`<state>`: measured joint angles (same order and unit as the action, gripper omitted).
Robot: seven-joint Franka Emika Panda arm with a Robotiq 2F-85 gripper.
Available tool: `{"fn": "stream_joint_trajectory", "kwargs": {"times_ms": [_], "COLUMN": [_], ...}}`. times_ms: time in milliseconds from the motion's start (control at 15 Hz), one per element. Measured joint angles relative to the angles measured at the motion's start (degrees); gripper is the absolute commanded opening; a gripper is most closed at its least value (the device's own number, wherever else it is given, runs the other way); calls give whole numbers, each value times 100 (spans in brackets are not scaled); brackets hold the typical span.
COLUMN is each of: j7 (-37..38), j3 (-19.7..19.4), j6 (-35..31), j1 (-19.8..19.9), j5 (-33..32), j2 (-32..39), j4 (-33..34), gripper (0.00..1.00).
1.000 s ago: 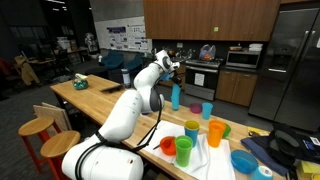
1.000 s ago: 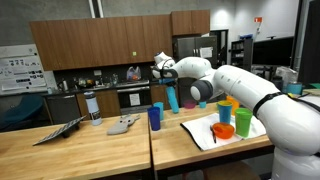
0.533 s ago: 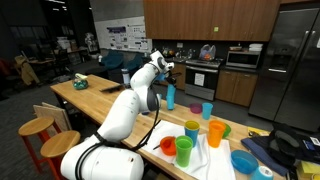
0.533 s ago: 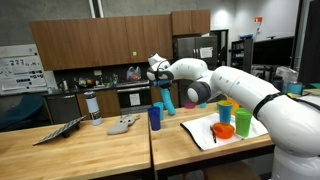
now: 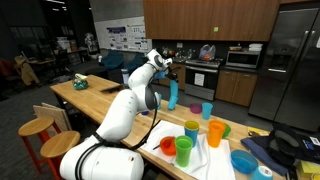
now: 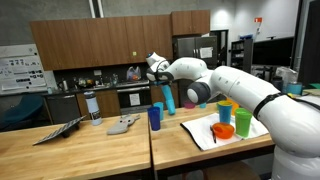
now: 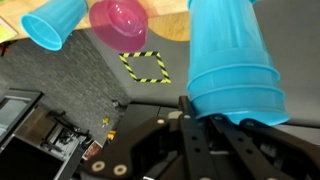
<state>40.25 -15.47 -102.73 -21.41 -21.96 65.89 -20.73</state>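
Observation:
My gripper (image 7: 213,116) is shut on the rim of a stack of two light-blue cups (image 7: 230,50), which fills the upper right of the wrist view. In both exterior views the stack (image 5: 170,96) (image 6: 167,98) hangs below the gripper (image 5: 163,66) (image 6: 157,71), over the far side of the wooden counter (image 5: 110,103). Beyond it the wrist view shows a smaller blue cup (image 7: 55,22) and a pink bowl (image 7: 120,22). A dark blue cup (image 6: 154,117) stands on the counter just in front of the held ones.
A white cloth (image 5: 205,160) near the robot base carries several coloured cups, among them an orange one (image 5: 216,132) and a green one (image 5: 168,147), plus an orange-red bowl (image 5: 244,160). A yellow-black floor marker (image 7: 146,65) lies below. Stools (image 5: 35,128) stand beside the counter.
The gripper has shifted slightly sideways along the counter's far side, carrying the light-blue cups with it. Its grip has not changed.

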Motion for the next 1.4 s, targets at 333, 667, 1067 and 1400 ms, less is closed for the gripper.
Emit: {"fn": "stream_joint_trajectory", "kwargs": {"times_ms": [333,667,1067,1400], "j7": [157,382,673,1207], "j3": [-230,-228,-251,-566], "j6": [-182,-213,-238,-598], "j1": [-261,-359,-426,-518], "j5": [-257,-256,-262,-606], "j2": [-3,-8,-20,-38], "j4": [41,52,64,74], "gripper": [2,2,2,2]}}
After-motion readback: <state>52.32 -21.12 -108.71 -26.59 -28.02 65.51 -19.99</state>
